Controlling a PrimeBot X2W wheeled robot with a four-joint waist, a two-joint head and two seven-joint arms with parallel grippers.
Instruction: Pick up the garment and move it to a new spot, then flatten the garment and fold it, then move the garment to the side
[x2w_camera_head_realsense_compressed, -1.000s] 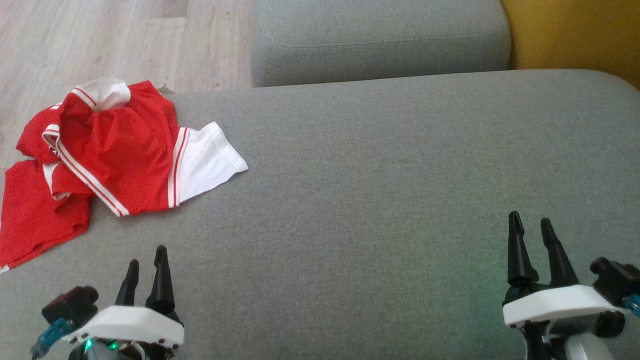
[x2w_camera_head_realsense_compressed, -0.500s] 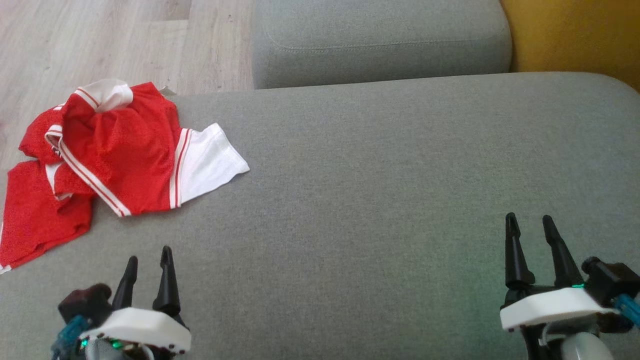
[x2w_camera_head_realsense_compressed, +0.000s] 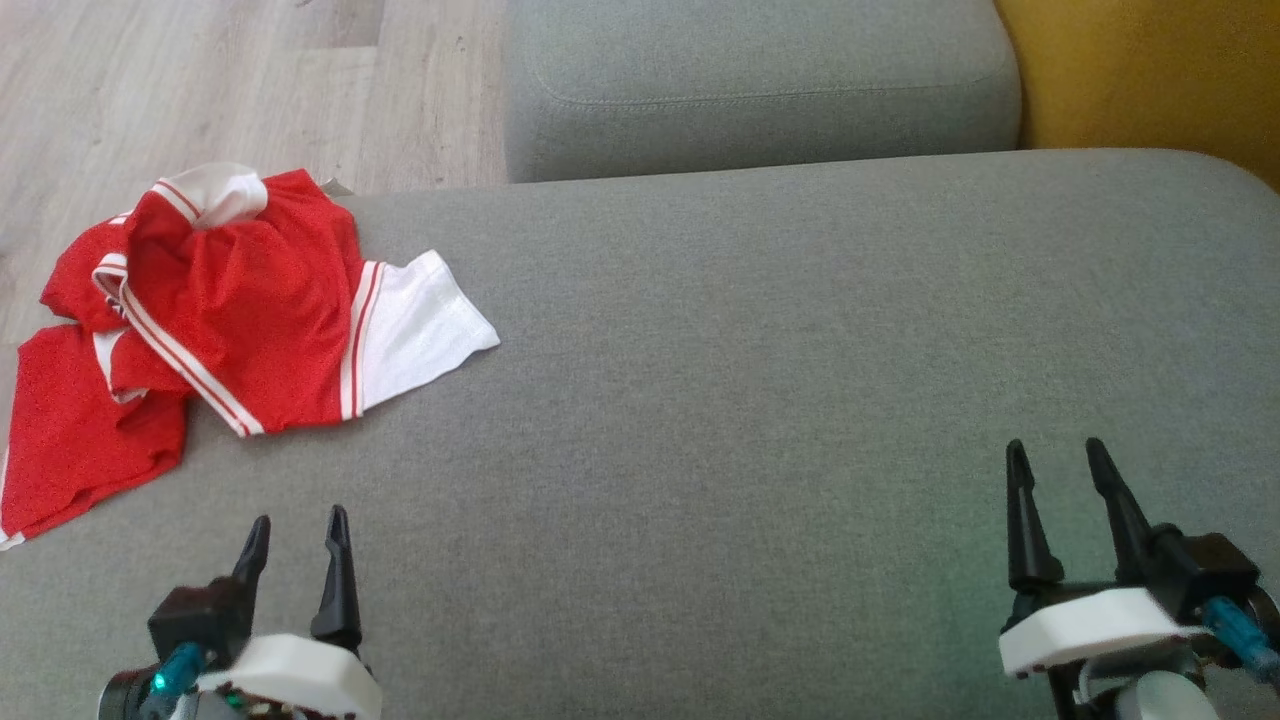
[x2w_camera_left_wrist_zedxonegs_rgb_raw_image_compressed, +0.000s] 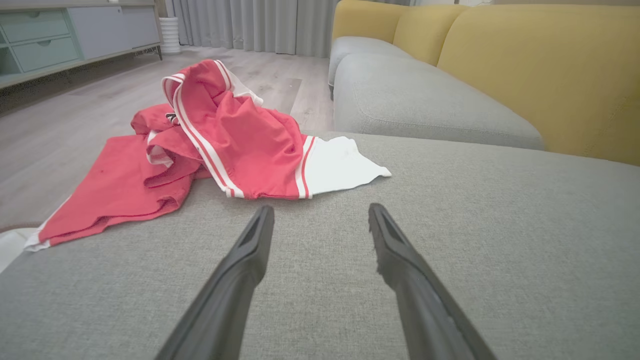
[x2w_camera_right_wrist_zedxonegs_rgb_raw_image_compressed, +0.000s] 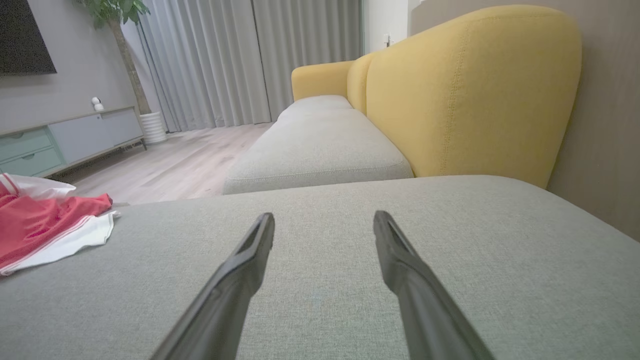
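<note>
Start at your own fingers. The left gripper (x2w_camera_head_realsense_compressed: 297, 518) sits low at the near left with its jaws wide and nothing between them. The right gripper (x2w_camera_head_realsense_compressed: 1056, 447) sits at the near right, also spread wide and empty. Both hover over the bare grey seat cushion (x2w_camera_head_realsense_compressed: 750, 400), fingers pointing away from you.

The garment (x2w_camera_head_realsense_compressed: 230, 300) lies ahead of the left gripper and a little to its left, at the cushion's far left corner. Your left arm is clearly the nearer one. The right gripper stands well apart from the garment, with a broad stretch of cushion between them.

The garment is a crumpled heap, not spread flat. In the left wrist view its longest span runs crosswise to your left fingers. That span goes from a red hem panel (x2w_camera_head_realsense_compressed: 80, 450) at the near left to a white sleeve (x2w_camera_head_realsense_compressed: 420, 325) on the right. The hem panel seems to hang over the cushion's left edge. The sleeve lies flat and points toward the middle of the cushion, so it looks like the part easiest to reach. The bunched red body rises highest between hem and sleeve, with striped trim (x2w_camera_head_realsense_compressed: 180, 370) running diagonally across it.

Beyond the garment you have wooden floor (x2w_camera_head_realsense_compressed: 200, 80) and a second grey cushion (x2w_camera_head_realsense_compressed: 760, 90).
</note>
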